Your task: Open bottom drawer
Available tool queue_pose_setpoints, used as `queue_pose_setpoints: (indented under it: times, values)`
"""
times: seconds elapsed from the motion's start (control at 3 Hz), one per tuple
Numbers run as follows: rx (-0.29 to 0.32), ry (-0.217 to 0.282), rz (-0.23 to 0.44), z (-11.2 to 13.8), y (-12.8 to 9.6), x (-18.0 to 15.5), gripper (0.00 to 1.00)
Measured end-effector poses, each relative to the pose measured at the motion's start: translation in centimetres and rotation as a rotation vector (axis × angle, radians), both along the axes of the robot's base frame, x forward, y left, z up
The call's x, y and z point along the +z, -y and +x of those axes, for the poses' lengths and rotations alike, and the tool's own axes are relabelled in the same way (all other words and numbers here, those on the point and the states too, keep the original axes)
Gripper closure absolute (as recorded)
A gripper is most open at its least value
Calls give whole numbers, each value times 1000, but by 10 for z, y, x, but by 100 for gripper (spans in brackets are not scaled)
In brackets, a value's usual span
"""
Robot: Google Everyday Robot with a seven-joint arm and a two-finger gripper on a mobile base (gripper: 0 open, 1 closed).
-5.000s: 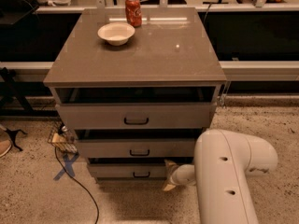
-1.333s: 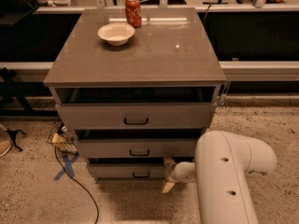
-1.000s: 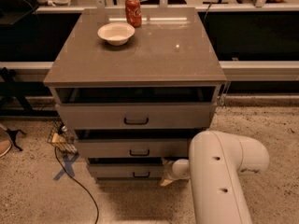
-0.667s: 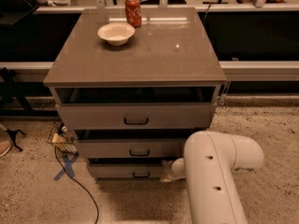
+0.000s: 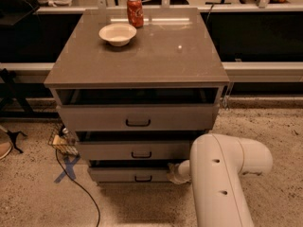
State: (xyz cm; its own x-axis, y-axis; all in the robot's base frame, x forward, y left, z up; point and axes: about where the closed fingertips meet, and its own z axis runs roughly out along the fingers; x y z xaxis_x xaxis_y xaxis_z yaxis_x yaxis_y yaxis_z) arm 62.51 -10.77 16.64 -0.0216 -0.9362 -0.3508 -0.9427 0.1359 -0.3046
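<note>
The bottom drawer (image 5: pixel 124 175) sits lowest in the cabinet (image 5: pixel 142 56), near the floor. The gripper (image 5: pixel 173 172) is at the drawer's right end, well to the right of its small black handle (image 5: pixel 143 178). The big white arm (image 5: pixel 218 183) hides much of it, so whether it is open or closed cannot be told. A white bowl (image 5: pixel 117 33) and a red can (image 5: pixel 135 11) stand on top. A black cable (image 5: pixel 79 187) lies on the floor.

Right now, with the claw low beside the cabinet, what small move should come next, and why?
Probably ease the claw left along the bottom drawer to its black handle. The claw sits at the right end of the drawer front, off the handle, and the drawer does not look pulled out, so it likely needs a hold on the handle before pulling.
</note>
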Motion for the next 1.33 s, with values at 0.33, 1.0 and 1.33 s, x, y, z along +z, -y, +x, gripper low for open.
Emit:
queue_pose_setpoints:
  times: [0.33,1.0,1.33]
  values:
    - [0,0,0,0,0,8,100]
    - [0,0,0,0,0,8,100]
    - [0,0,0,0,0,8,100]
